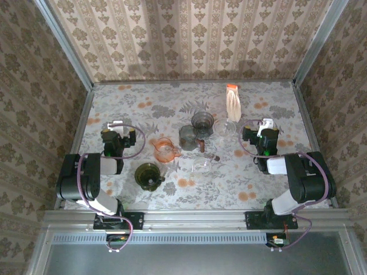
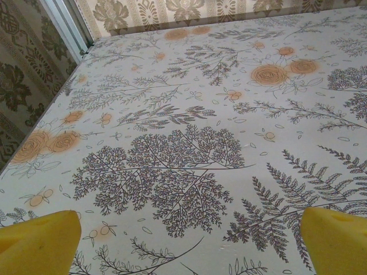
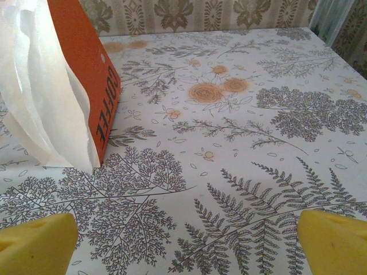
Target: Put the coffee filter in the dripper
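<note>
Evidently the task stands at its first step: no filter is in hand yet. We find the coffee filters (image 3: 34, 86), white paper, fanning out of an orange box (image 3: 86, 57) that stands toward the far side of the bench (image 1: 275, 183). The right gripper (image 3: 183, 249) hangs low over the bench just to the near right of that box, jaws spread wide, with nothing but cloth between them. The left gripper (image 2: 186, 246) lies well to the left of the box, likewise wide open and empty. To the near left of the box sits a group of cup-like vessels, among them an orange vessel (image 1: 165, 151) and a dark green vessel (image 1: 149, 175); which one is the dripper we cannot settle from these views. In our judgement the next move falls to the right gripper: swing left to the box, close on the edge of one filter, and lift it without toppling the box. The paper is thin, so drawing out several sheets is a risk.
</note>
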